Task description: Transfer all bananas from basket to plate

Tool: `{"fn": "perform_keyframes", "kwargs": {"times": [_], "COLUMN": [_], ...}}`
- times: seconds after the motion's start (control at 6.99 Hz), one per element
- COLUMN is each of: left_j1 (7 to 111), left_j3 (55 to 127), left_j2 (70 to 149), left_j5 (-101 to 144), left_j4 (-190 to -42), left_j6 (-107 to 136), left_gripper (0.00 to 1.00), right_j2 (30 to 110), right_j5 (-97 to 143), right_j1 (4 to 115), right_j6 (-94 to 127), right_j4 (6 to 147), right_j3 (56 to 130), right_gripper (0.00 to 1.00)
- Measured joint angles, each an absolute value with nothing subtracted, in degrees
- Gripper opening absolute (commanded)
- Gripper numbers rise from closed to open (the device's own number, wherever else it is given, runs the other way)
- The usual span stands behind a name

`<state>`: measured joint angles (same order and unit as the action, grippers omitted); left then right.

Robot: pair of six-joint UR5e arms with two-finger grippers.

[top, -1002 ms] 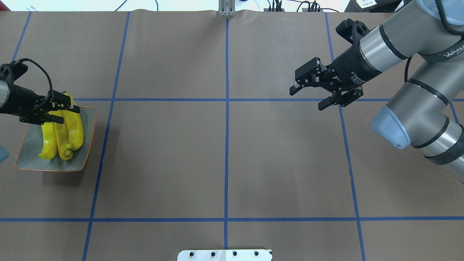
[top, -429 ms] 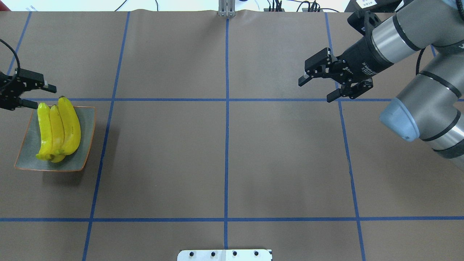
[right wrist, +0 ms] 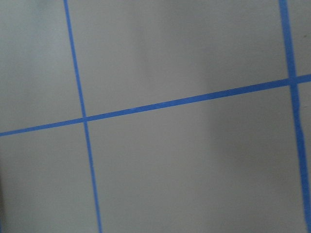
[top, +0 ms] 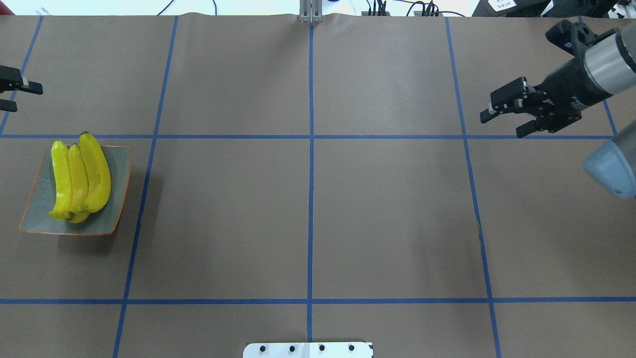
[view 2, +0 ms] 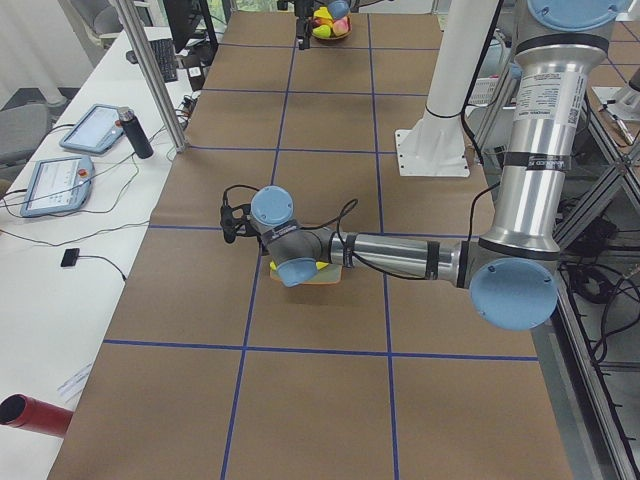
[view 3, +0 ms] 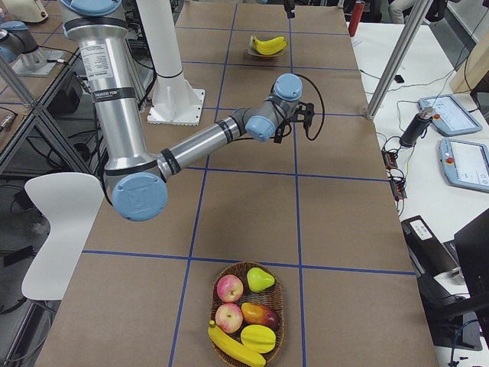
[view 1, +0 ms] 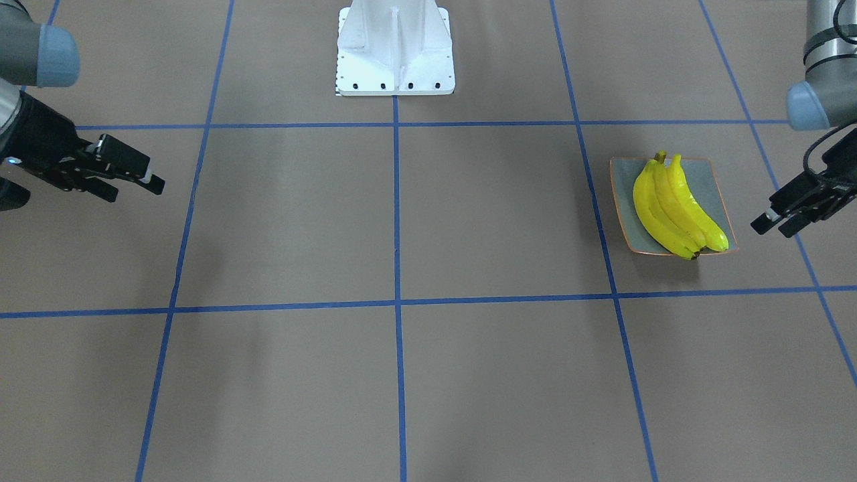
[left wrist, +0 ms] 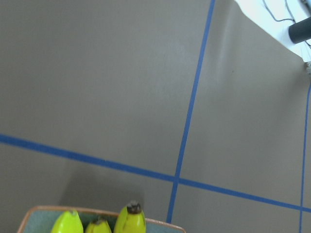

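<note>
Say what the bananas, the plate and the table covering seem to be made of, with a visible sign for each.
Bananas: probably plastic, glossy; uniform bright yellow with sharp highlights.
Plate: ceramic or melamine, cannot tell; smooth grey-blue face, thin orange rim.
Table covering: brown paper, matte; creases and a wavy far edge.

Three yellow bananas [top: 79, 181] lie side by side on a square grey-blue plate [top: 118, 191] at the left of a brown table [top: 387, 219] gridded with blue tape lines [top: 310, 199]. The left gripper [top: 27, 98] at the left edge and the right gripper [top: 502, 127] at upper right hang empty, jaws apart.
</note>
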<state>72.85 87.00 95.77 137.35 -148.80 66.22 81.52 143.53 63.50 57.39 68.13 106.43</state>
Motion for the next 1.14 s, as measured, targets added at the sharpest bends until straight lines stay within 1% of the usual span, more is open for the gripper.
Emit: {"fn": "perform_keyframes", "kwargs": {"times": [0.29, 0.43, 0.72, 0.86, 1.14], "left_j1": [73.0, 72.9, 72.7, 72.7, 72.6], "left_j3": [87.3, 87.4, 87.6, 87.6, 87.6], "left_j2": [95.8, 95.8, 95.7, 95.7, 95.6], "left_j5": [135.4, 135.2, 135.2, 135.2, 135.2], "left_j4": [-146.0, -145.6, -145.5, -145.5, -145.5], "left_j6": [60.8, 60.2, 60.0, 60.0, 60.0], "left_gripper": [1.0, 1.0, 1.0, 1.0, 1.0], "right_j2": [89.1, 91.0, 90.6, 89.5, 90.4], "right_j5": [142.1, 137.6, 126.0, 123.7, 121.0], "right_j1": [69.3, 71.4, 76.2, 79.7, 85.9], "right_j6": [42.5, 35.2, 14.0, 7.8, 1.8], "right_j4": [68.6, 70.6, 84.3, 90.7, 95.7], "right_j3": [104.5, 103.5, 102.1, 101.6, 98.8], "right_gripper": [1.0, 1.0, 1.0, 1.0, 1.0]}}
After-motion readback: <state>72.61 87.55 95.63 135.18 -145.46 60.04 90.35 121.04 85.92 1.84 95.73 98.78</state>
